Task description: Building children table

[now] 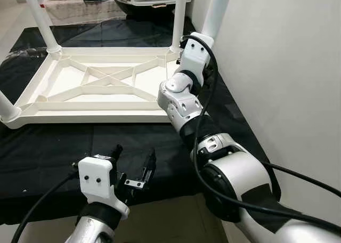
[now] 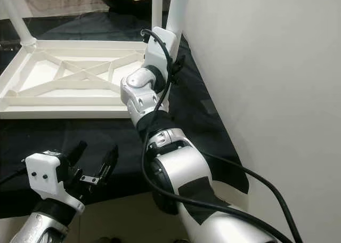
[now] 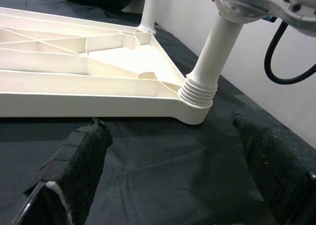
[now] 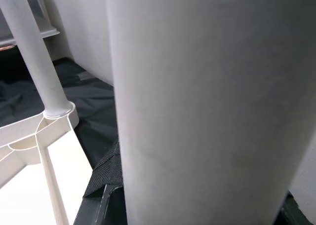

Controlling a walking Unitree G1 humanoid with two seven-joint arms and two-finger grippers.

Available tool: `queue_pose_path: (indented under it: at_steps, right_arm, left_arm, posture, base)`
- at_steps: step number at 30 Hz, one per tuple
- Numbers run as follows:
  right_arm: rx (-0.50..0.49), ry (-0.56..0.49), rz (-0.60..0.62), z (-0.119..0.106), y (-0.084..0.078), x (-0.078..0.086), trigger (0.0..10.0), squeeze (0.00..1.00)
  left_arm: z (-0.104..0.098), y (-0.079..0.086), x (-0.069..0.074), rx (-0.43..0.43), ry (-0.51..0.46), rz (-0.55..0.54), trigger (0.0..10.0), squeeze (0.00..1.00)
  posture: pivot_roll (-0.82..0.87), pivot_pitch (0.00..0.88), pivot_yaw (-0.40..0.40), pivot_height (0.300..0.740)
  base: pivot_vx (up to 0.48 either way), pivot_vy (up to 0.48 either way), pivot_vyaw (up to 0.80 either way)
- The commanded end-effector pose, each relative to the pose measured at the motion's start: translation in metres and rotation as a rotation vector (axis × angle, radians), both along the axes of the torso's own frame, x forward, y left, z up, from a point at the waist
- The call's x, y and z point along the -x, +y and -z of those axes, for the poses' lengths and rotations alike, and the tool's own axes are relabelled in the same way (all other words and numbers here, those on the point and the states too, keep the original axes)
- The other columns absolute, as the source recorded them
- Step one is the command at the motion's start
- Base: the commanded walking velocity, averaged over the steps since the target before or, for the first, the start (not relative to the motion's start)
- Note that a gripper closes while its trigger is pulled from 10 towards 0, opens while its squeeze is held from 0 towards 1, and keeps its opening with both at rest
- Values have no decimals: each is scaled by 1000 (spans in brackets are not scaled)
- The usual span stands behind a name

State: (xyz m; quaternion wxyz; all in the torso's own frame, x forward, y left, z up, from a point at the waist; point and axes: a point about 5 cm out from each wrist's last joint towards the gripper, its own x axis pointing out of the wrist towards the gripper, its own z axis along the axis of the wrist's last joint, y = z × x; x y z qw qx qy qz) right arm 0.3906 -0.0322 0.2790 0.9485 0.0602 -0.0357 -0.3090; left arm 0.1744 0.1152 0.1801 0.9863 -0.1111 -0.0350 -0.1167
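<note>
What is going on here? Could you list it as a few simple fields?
Item: white tabletop, upside down on black cloth
Legs: several already standing in the corners
Right end effector: closed around the near-right table leg, whose threaded end sits at its corner socket
Left end effector: open, above the cloth, holding nothing
Wall: white, to the robot's right

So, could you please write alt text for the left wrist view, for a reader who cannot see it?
A white table leg stands in the corner socket of an upside-down white plastic tabletop, its threads still showing, on a black cloth. The left gripper is open in the foreground, facing that corner, and a silver arm grips the leg above.
</note>
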Motion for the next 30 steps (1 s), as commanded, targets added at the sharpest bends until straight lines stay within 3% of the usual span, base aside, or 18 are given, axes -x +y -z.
queue_pose_path:
  at_steps: [1,6,12,16,22,26,27,29,30]
  right_arm:
    - [46,130,113,28,-17,-1,10000,0]
    - [-32,130,186,22,-29,-3,10000,0]
    - [-45,123,160,22,-23,-1,10000,0]
    - [-94,78,-5,25,-1,0,10000,0]
    - [-159,23,-122,26,10,1,10000,0]
    - [-169,-125,-556,14,32,-2,10000,0]
    - [-169,-125,-556,14,32,-2,10000,0]
    - [-177,-135,-726,16,33,-5,10000,0]
    - [-177,-135,-726,16,33,-5,10000,0]
  left_arm:
    - [5,-3,1,11,23,29,10000,0]
    - [10,-16,8,33,56,144,10000,0]
    - [14,-17,7,29,64,137,10000,0]
    - [14,-15,5,20,59,122,10000,0]
    - [15,-13,3,17,55,116,10000,0]
    - [15,-12,4,11,52,111,10000,0]
    - [15,-12,4,11,52,111,10000,0]
    - [16,-11,4,12,52,107,10000,0]
    - [16,-11,4,12,52,107,10000,0]
  posture:
    - [88,163,-44,740]
    - [90,159,-40,740]
    - [88,155,-37,740]
    - [87,149,-34,740]
    - [86,147,-33,740]
    - [86,145,-34,740]
    - [86,145,-34,740]
    - [84,145,-35,740]
    - [84,145,-35,740]
  base:
    - [0,0,0]
    - [0,0,0]
    - [0,0,0]
    - [0,0,0]
    - [0,0,0]
    - [0,0,0]
    - [0,0,0]
    - [0,0,0]
    - [0,0,0]
